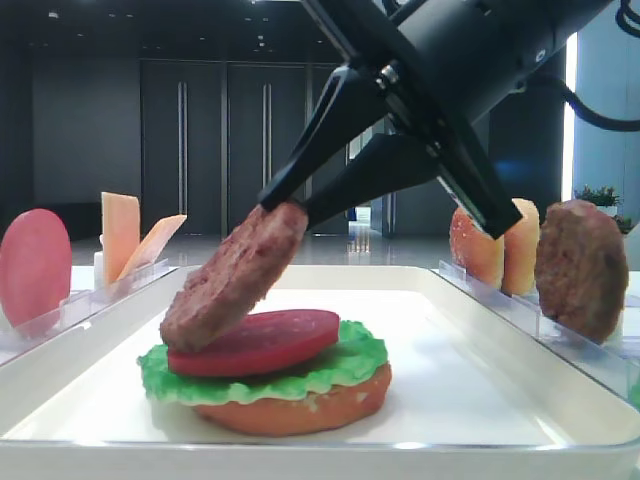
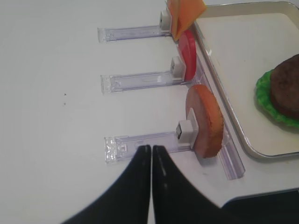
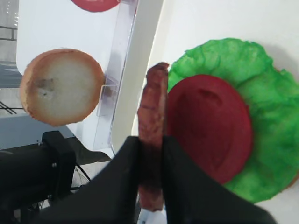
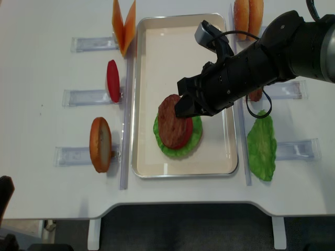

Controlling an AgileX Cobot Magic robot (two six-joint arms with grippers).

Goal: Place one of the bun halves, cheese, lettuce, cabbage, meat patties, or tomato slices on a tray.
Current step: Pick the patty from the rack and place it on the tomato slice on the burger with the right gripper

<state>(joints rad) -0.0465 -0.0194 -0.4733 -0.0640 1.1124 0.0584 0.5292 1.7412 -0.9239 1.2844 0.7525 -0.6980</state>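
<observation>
Right gripper (image 1: 285, 205) clamped on meat patty (image 1: 232, 277), tilted, lower edge touching tomato slice (image 1: 262, 340) on the stack in the tray (image 1: 470, 370); better level and centre it before release; left gripper (image 2: 151, 151) shut, idle.

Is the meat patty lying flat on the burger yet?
No, tilted: the meat patty hangs from the right gripper, only its lower edge at the tomato slice.

Two cheese slices (image 4: 124, 23), two tomato slices (image 4: 112, 80), one tray (image 4: 183, 166).
</observation>
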